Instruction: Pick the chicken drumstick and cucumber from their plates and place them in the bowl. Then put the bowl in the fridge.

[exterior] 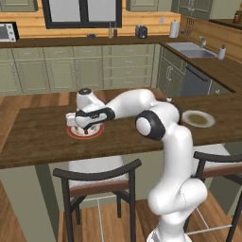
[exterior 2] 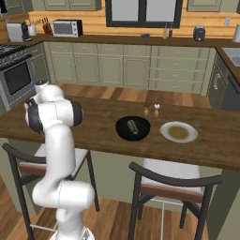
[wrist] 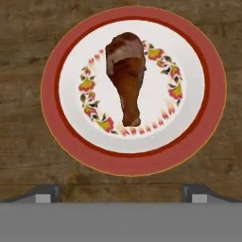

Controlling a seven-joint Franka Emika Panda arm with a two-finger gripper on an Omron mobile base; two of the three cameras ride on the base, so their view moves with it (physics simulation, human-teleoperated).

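Hand view looks straight down on the chicken drumstick [wrist: 126,78], which lies alone on the red-rimmed plate [wrist: 56,123] with its thick end toward the top of that view and its thin end toward the bottom. The tool [wrist: 121,194] is spread wide and holds nothing; its two tips are seen at the lower edge, set apart to either side of the drumstick's line.

The step in hand is judged to be the pick of the drumstick — the descent not yet made. It would be done well if the tool were brought forward over the thick part of the meat, lowered straight, and closed across the narrow width, not along the length. The plate should not be nudged, and the tips should stop short of its surface.

Counted: one drumstick; two plates — the red-rimmed plate and a pale plate [exterior 2: 187,138] further along the desk [exterior 2: 98,129]; one black bowl [exterior 2: 123,133] just beside the pale plate; one cucumber [exterior 2: 133,126], already lying in that bowl; one tool.
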